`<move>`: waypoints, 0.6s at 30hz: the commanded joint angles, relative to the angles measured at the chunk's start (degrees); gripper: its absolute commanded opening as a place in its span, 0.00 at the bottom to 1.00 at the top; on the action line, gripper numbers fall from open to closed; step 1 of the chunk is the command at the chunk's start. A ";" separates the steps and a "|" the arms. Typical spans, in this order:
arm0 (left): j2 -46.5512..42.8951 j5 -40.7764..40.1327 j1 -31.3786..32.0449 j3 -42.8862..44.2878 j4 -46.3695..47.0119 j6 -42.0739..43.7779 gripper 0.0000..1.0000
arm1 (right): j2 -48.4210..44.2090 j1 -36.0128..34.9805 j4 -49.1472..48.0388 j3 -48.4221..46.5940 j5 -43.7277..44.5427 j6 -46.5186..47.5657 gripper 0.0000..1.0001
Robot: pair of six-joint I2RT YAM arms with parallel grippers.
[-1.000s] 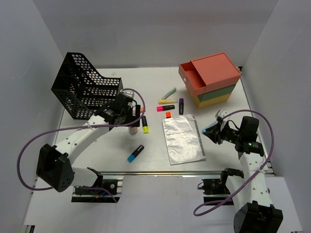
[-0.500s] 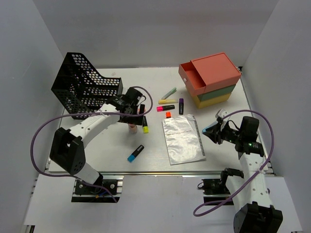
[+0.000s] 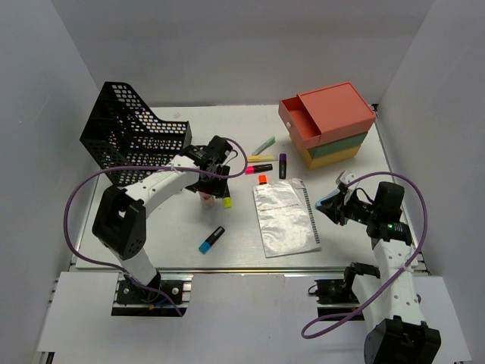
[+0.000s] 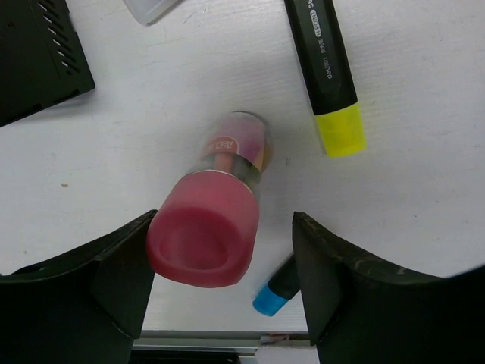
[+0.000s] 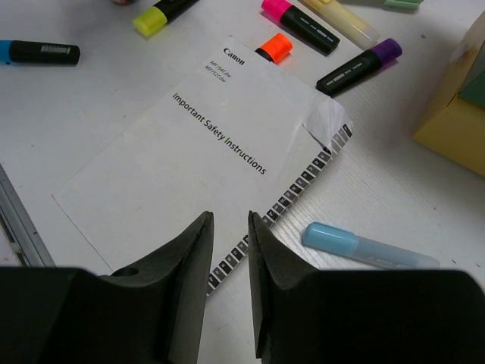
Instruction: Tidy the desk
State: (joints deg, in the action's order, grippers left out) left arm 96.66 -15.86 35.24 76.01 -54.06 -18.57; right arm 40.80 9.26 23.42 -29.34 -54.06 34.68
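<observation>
The left wrist view shows a pink-capped tube [image 4: 204, 239] sitting between the parted fingers of the left gripper [image 4: 223, 218]. Overhead, that arm arcs from 7 o'clock to the centre of the white desk [image 3: 235, 227]. At 4 o'clock the right gripper [image 5: 231, 220], nearly closed and empty, hovers over a booklet [image 5: 182, 159].

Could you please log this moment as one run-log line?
left gripper open, straddling pink-capped bottle | right gripper nearly shut, empty, near booklet | desk: highlighters loose
</observation>
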 commanded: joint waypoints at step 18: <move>1.07 -0.49 0.26 1.07 0.72 0.72 0.31 | -0.89 -0.29 -1.62 -0.63 0.19 -0.22 0.30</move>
State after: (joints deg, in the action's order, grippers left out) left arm 97.43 -16.47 35.38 76.16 -53.41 -18.02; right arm 40.51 9.23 23.42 -29.34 -53.91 34.65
